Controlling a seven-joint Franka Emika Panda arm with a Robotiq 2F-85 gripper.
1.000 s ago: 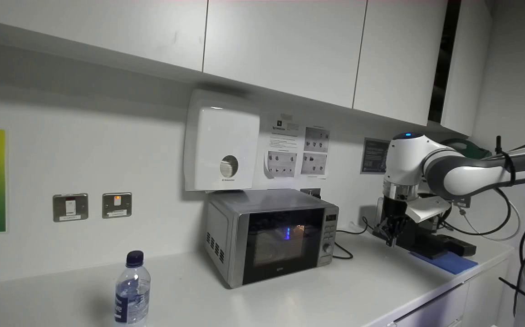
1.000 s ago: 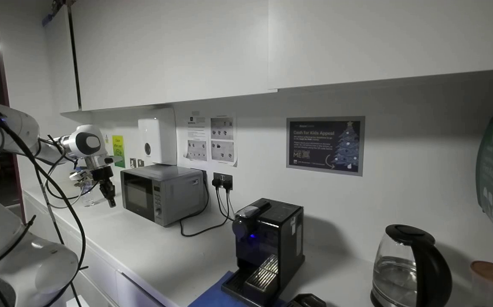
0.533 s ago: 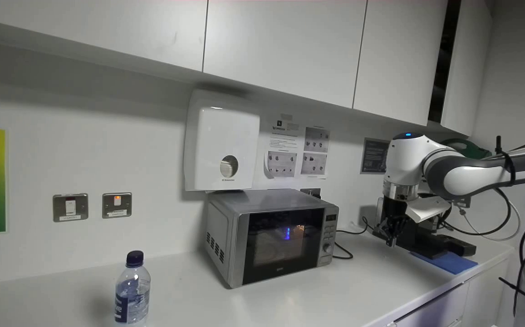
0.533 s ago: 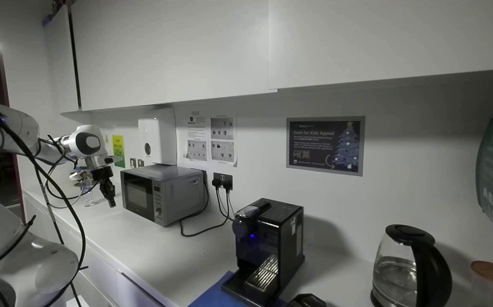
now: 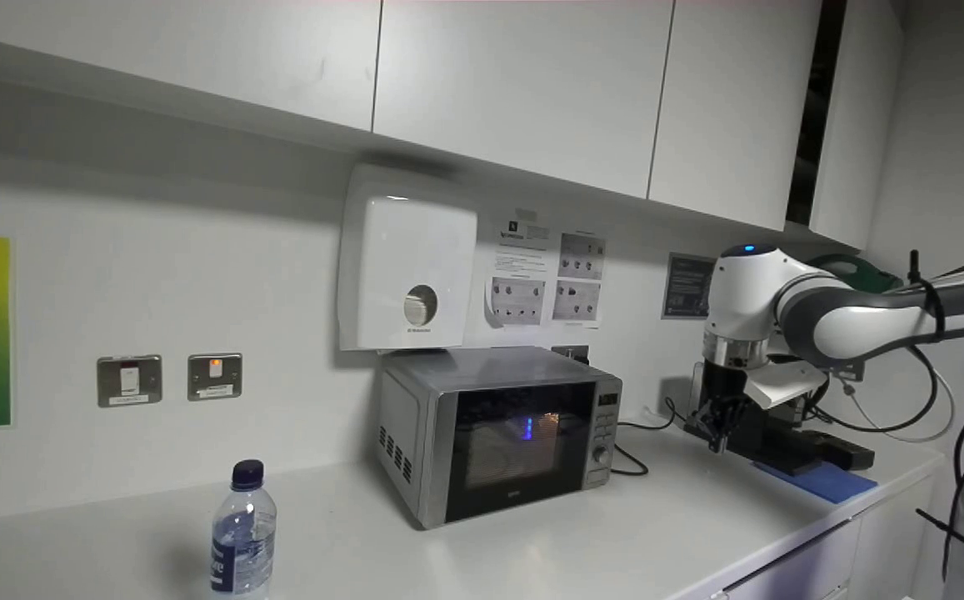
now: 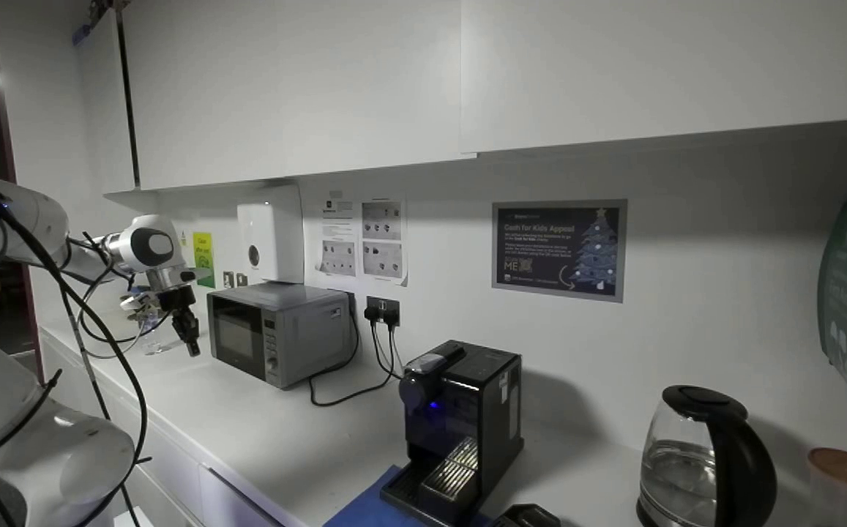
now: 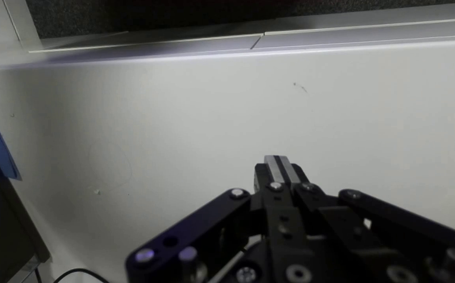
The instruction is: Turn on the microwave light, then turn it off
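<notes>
The microwave point(image 5: 498, 437) stands on the white counter point(image 5: 348, 550) below a white wall box point(image 5: 415, 258), with a water bottle point(image 5: 244, 525) off to its left and a black coffee machine point(image 6: 500, 399) off to its right. It is a silver-grey box with a dull metal top point(image 5: 490, 367) and a group of dark slots point(image 5: 395, 454) low on its side. The door point(image 5: 482, 500) is closed, and on its dark window point(image 5: 502, 458) I see a thin blue streak point(image 5: 528, 428) with a small orange glow point(image 5: 550, 419) just beside it; whether these are reflections or light from inside, I cannot tell. Down the right edge runs a narrow control strip point(image 5: 604, 435): a little display point(image 5: 607, 399) at the top, too small to read from here, then buttons point(image 5: 602, 418), then a round knob point(image 5: 601, 455) near the bottom. The gripper point(image 7: 277, 159) hangs over the counter in front of the microwave, apart from it, its fingers point(image 7: 273, 169) together, tip beside tip.
</notes>
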